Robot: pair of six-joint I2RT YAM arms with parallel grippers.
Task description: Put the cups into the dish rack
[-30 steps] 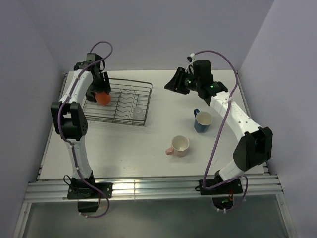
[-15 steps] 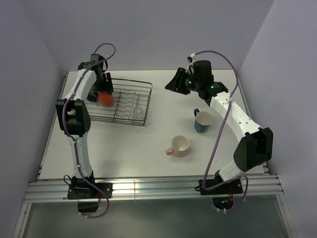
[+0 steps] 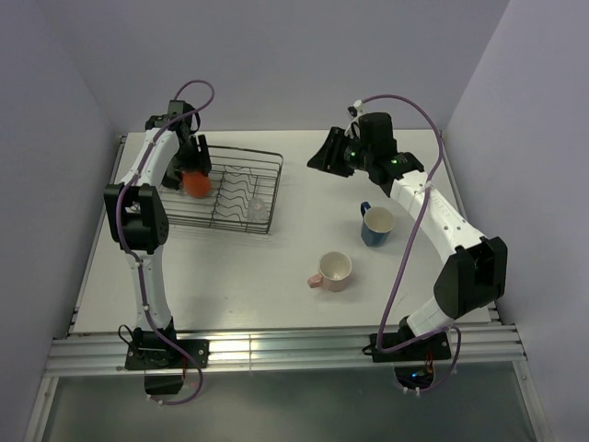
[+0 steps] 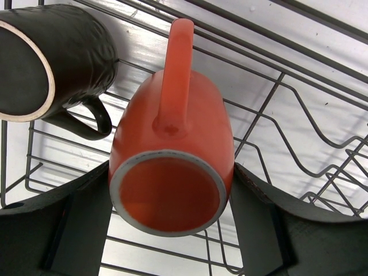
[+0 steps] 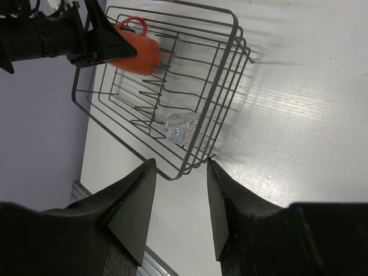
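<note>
My left gripper [image 3: 190,171] is opening around the orange cup [image 4: 172,155], which lies on its side, handle up, in the left end of the dish rack [image 3: 248,155]. A black mug [image 4: 52,57] lies in the rack beside it. The clear glass tumbler [image 3: 258,210] stands in the rack's near right corner and also shows in the right wrist view [image 5: 179,127]. The blue cup [image 3: 376,226] and the pink cup [image 3: 333,271] stand on the table to the right. My right gripper [image 3: 322,153] hangs open and empty above the table, right of the rack.
The rack's upright dividers [image 3: 232,189] run across its middle, right of the orange cup. White table [image 3: 230,276] ends at a metal rail along the near edge [image 3: 276,350]. Purple walls close in on the left, back and right.
My left arm has shifted a little toward the back, carrying the orange cup slightly rightward over the rack. The right arm has barely moved.
</note>
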